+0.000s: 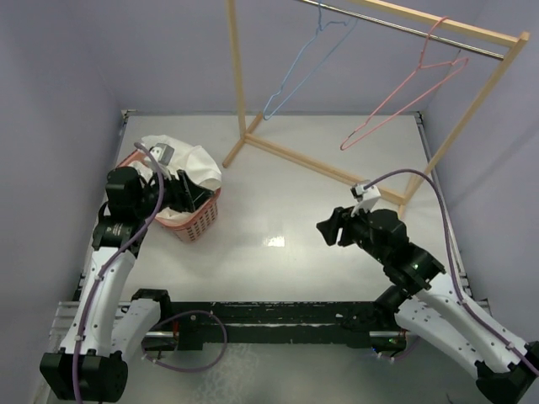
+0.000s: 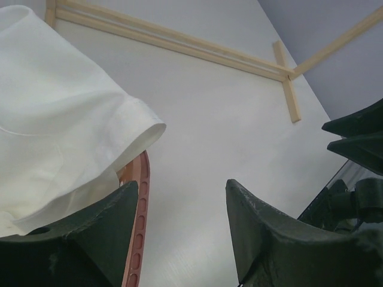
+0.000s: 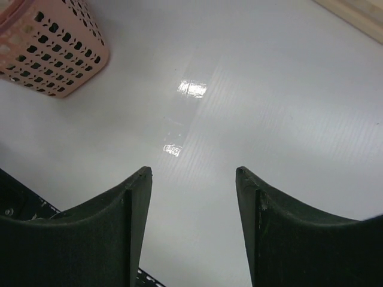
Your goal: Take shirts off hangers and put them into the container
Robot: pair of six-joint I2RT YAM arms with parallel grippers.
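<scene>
At the table's (image 1: 286,278) left edge, seen from above, the container (image 1: 202,225) holds the white shirt (image 1: 189,158), heaped over its rim. The left gripper (image 1: 189,198) hangs just above it. The blue hanger (image 1: 307,63) and pink hanger (image 1: 404,93) hang bare. The right gripper (image 1: 330,227) sits mid-table, well apart.

Left wrist: the jaws are partly open and empty, with a shirt fold drooping past the rim on their left.

Right wrist: the jaws are wide over bare table, the container away to the upper left.

Any tucking-in probably suits the nearer left arm.
</scene>
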